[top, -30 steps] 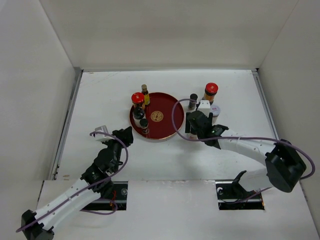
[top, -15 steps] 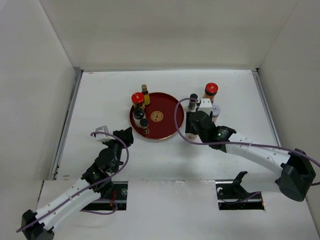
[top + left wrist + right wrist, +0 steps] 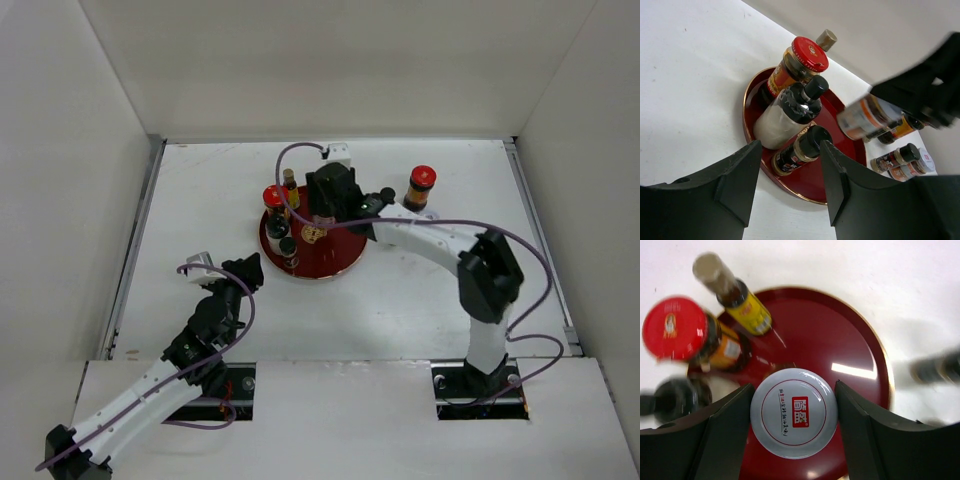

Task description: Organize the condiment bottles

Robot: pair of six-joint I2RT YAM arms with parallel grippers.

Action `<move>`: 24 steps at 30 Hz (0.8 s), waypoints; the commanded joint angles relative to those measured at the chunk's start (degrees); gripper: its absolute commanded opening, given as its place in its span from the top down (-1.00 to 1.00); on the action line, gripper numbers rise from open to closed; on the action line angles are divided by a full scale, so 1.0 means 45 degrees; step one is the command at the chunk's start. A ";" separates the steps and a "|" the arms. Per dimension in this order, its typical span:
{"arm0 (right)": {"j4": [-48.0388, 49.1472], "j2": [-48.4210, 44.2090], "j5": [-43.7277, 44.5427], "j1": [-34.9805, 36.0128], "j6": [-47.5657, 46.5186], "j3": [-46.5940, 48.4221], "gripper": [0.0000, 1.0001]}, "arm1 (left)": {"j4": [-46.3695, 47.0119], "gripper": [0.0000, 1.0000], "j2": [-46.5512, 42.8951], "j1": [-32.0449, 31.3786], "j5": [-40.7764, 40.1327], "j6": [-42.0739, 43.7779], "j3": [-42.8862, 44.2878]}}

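- Over the far side of the round red tray (image 3: 332, 262) the right end effector (image 3: 792, 395) was seen, with its arm stretched across the surface (image 3: 200, 190) from the right.
- Its two fingers were pressed against opposite sides of a white-lidded jar (image 3: 794, 415), so the jar was clamped between them. A red logo was printed in the middle of the lid.
- In the left wrist view this jar was seen blurred and tilted, held above the tray.
- On the left part of the tray four containers were grouped closely together.
- A red-capped amber jar (image 3: 275, 197) was standing there, with a slim brown yellow-labelled bottle (image 3: 290, 185) just behind it.
- A black-capped bottle with pale contents (image 3: 785, 112) was placed in front of that jar, and a smaller dark bottle (image 3: 800, 150) was nearest to the near rim.
- A second red-capped jar (image 3: 421, 186) was standing on the surface at the right of the tray, apart from it.
- In the left wrist view a small black-capped bottle (image 3: 892, 160) was seen on the surface beyond the tray, with another small jar (image 3: 907, 171) just beside it. Whether these two touched could not be told.
- The left end effector (image 3: 246, 270) was held raised near the near-left rim of the tray and was pointed toward it. Its fingers were apart and nothing was between them.
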 commanded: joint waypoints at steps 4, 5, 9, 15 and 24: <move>0.0984 0.2875 -0.0755 -0.0880 -0.0422 0.3980 -0.12 | 0.0458 0.03 0.0280 0.0119 -0.0041 -0.0119 -0.0132; 0.0984 0.3208 -0.0854 -0.0997 -0.0344 0.4390 -0.12 | 0.0497 0.03 0.0319 0.0119 -0.0022 -0.0119 -0.0132; 0.0770 0.4322 -0.0913 -0.1310 -0.0226 0.5720 -0.13 | 0.0828 0.03 0.0592 0.0100 0.0076 -0.0139 -0.0210; 0.0807 0.5163 -0.0933 -0.1487 0.0437 0.6172 -0.27 | 0.1024 0.03 0.0867 0.0080 0.0096 -0.0158 -0.0229; 0.1022 0.4991 -0.1635 -0.1487 0.2058 0.5765 -0.75 | 0.0966 0.03 0.0692 0.0061 0.0037 -0.0061 -0.0229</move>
